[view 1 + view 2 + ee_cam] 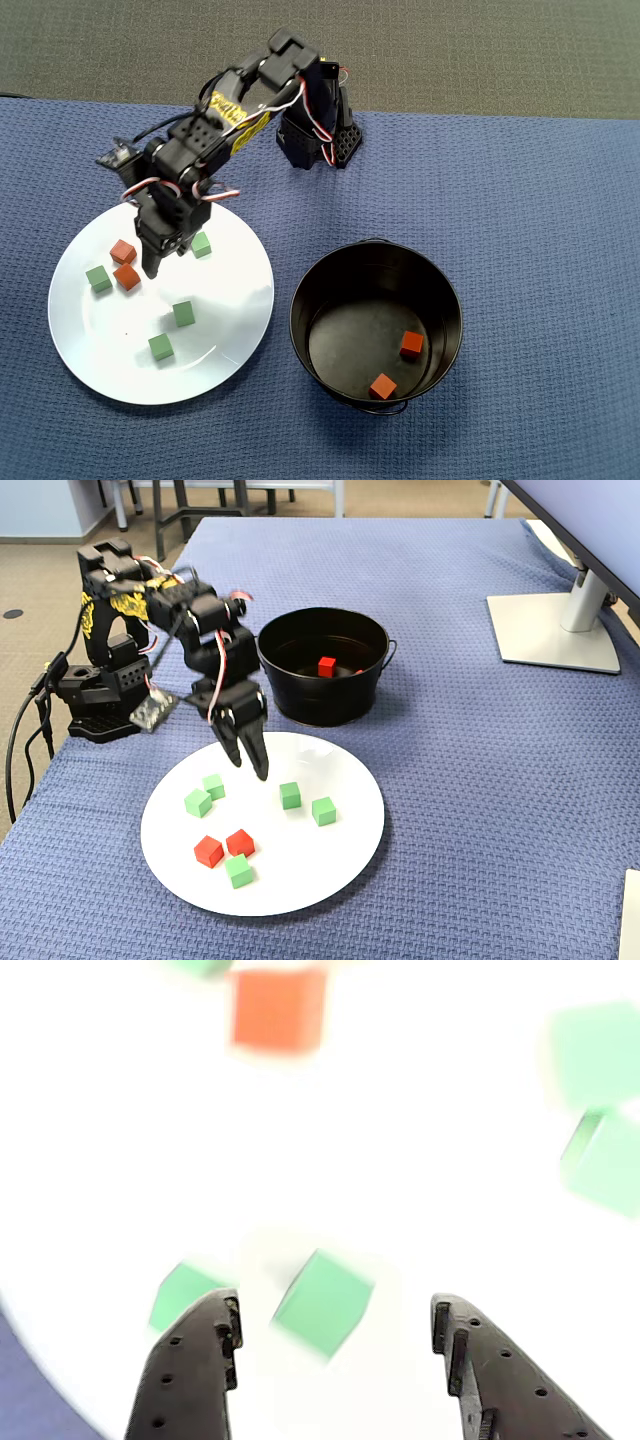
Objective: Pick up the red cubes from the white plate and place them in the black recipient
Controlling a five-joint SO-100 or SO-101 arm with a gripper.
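A blue cloth [470,780] covers the table. On it sit the plate [235,330] and, off to the side of the jaws, the pot [440,290]. The black arm [190,620] leans over the plate. The gripper [250,762] hangs a little above the plate with its jaws open and nothing between them.

Two red cubes lie side by side on the plate. In the overhead view, one [123,251] sits just left of the jaw tips and the other [127,276] is just below and left of them. The jaws do not touch either one. In the wrist view, one red cube [277,1008] shows far ahead of the open jaws, blurry.

Two more red cubes [411,344] [382,386] lie down in the pot, well away from the jaws.

Green cubes [183,313] are spread over the plate too. In the wrist view, one green cube [323,1302] sits right between the two jaws, but lower down on the plate.
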